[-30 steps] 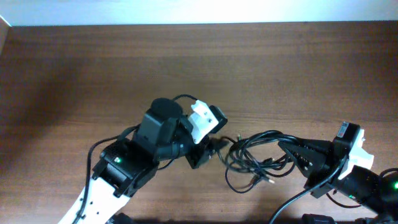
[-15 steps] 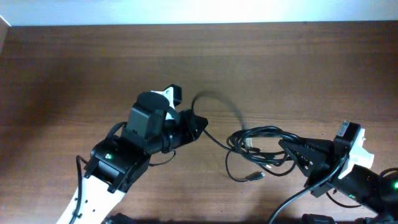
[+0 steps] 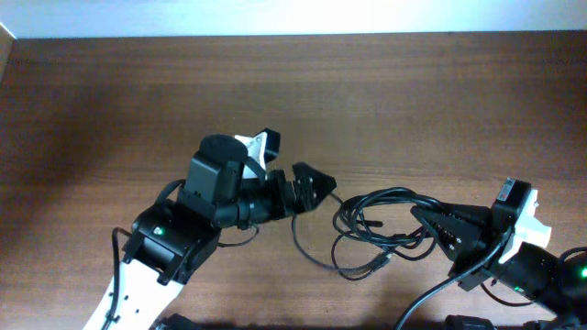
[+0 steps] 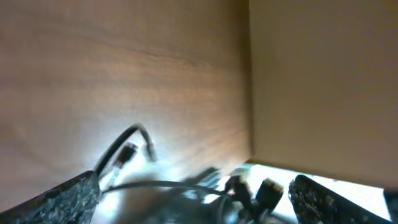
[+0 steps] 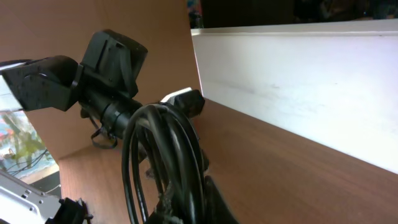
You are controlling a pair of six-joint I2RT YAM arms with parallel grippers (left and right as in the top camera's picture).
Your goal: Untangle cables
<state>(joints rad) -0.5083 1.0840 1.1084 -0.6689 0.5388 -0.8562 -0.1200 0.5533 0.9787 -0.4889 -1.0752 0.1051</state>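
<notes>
The cables (image 3: 385, 225) hang as a tangle of thin black loops right of the table's centre. One loose strand (image 3: 312, 252) curves out to the left and ends in a small plug (image 3: 381, 262). My right gripper (image 3: 426, 222) is shut on the bundle's right side. In the right wrist view the cords (image 5: 168, 149) rise in loops from between the gripper's (image 5: 205, 202) jaws. My left gripper (image 3: 295, 167) hovers just left of the tangle, jaws wide apart. In the left wrist view its fingers (image 4: 62, 199) frame a blurred strand (image 4: 168, 185) and a plug (image 4: 129, 150), gripping neither.
The brown wooden table (image 3: 413, 101) ends at a white wall strip (image 3: 293, 18) along the back. The left arm's body (image 3: 179, 238) fills the lower left. The right arm's base (image 3: 541, 270) and its thicker wire (image 3: 431, 298) sit at the lower right corner.
My left gripper pulled one strand up and to the left, then opened and let it go. The strand now hangs curved above the table. The right gripper kept its hold.
</notes>
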